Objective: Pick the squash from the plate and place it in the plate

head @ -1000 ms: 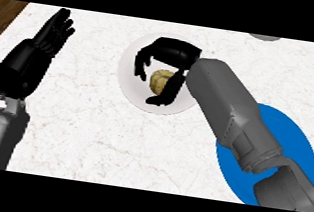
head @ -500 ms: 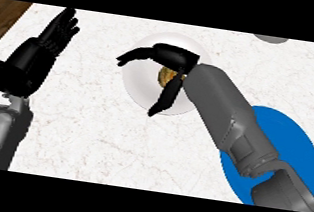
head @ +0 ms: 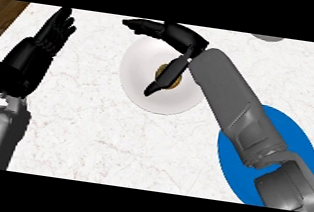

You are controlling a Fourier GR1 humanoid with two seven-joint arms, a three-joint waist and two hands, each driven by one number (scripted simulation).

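Head view showed the right hand [head: 171, 35] over the white plate [head: 138, 91], fingers spread and released, thumb pointing down over the squash [head: 175, 82], which lay on that plate, mostly hidden. The blue plate [head: 298, 143] sat near, under the forearm. The left hand [head: 37, 51] rested open at left. No writing was readable.

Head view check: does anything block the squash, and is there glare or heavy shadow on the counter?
Head view: the right hand's thumb covers much of the squash on the white plate; lighting is even, no glare, no strong shadows; the blue plate is partly hidden too.
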